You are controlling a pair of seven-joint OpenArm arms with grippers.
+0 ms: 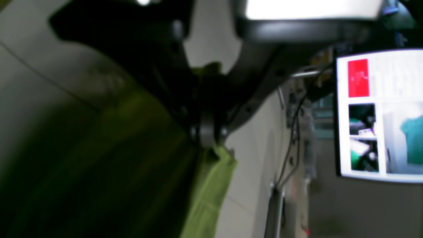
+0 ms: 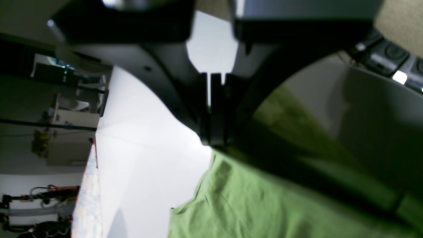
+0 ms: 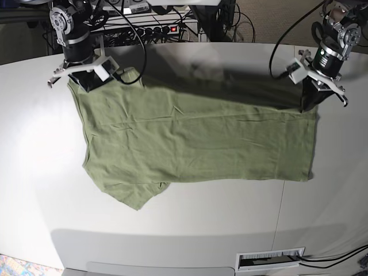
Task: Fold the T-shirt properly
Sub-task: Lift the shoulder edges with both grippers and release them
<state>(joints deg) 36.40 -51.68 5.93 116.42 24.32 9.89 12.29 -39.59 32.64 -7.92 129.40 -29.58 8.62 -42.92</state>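
The green T-shirt [image 3: 195, 141] lies spread across the white table [image 3: 34, 144], and each gripper pinches one far corner of it: the left gripper [image 3: 309, 102] and the right gripper [image 3: 86, 82] are both closed tight on the cloth. To fold well, I think both should lift and pull their corners toward the shirt's near edge together, so the cloth stays flat. Only the left wrist view shows a bright screen [image 1: 380, 114] beyond the shirt, while the base view shows the whole shirt.

No readable text anywhere. Monitor [image 1: 380, 114] in left wrist view shows a red panel with white marks, too blurred to read, plus small picture tiles, no legible labels. T-shirt [image 3: 195, 144] plain, no print. Nothing legible on the table [image 3: 322, 218] either.
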